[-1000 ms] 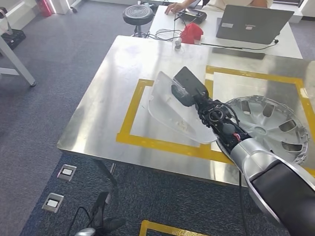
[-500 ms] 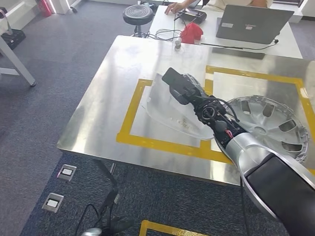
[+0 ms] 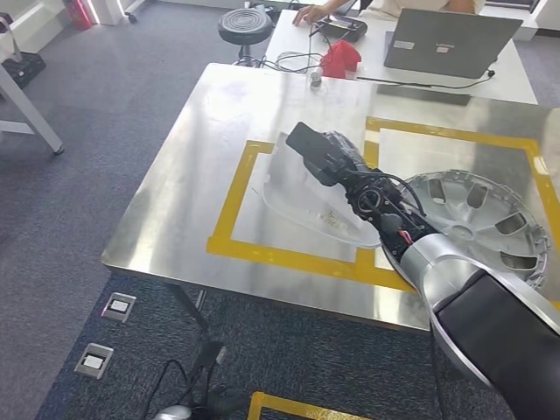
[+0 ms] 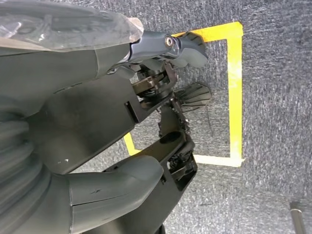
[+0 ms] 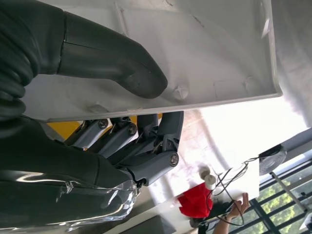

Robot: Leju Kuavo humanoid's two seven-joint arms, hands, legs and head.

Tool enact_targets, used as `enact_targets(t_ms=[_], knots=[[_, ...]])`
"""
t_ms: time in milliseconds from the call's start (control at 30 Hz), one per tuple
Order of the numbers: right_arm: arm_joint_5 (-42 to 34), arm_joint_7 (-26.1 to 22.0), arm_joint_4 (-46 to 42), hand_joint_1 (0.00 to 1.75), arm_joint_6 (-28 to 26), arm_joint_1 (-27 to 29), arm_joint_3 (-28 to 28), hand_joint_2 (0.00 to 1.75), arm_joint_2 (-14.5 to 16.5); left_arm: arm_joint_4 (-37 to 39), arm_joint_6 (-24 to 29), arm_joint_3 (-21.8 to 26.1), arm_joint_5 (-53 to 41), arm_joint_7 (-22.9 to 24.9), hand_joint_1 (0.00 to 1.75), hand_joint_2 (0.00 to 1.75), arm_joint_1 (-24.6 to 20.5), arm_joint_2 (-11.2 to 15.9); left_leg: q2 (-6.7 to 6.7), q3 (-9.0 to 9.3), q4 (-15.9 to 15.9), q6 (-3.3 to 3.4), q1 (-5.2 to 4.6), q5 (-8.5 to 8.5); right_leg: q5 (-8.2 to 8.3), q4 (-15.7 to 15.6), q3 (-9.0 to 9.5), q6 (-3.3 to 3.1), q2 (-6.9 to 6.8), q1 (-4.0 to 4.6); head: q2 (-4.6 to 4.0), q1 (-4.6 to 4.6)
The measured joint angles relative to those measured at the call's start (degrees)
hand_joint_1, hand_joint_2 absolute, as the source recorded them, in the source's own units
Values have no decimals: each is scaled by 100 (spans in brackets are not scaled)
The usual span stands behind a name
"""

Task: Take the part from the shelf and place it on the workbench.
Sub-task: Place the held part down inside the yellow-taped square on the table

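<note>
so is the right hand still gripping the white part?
Yes: in the right wrist view the right hand clamps the white part, thumb on one face, fingers under its edge.

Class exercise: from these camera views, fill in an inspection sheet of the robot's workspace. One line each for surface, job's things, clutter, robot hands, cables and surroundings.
Surface: steel workbench marked with yellow tape rectangles.
Job's things: white plastic part lying over the left rectangle, gripped at its edge.
Clutter: silver wheel cover resting in the right rectangle.
Robot hands: right robot hand grips the part, thumb on one face, fingers on the other; left robot hand holds nothing, fingers apart, above carpet.
Cables: wires on the white desk behind; dark cable on the floor.
Surroundings: laptop, red cloth, stool, a person's hand, grey carpet.
</note>
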Motion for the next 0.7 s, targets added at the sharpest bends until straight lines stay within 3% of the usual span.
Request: enact_targets(t_ms=[700], knots=[[-48, -124, 152, 175, -80, 84, 45, 175, 5, 0, 14, -104, 19, -46, 0, 175, -93, -49, 0, 1, 0, 0, 0, 0, 0, -1, -1, 0, 0, 0, 1, -1]])
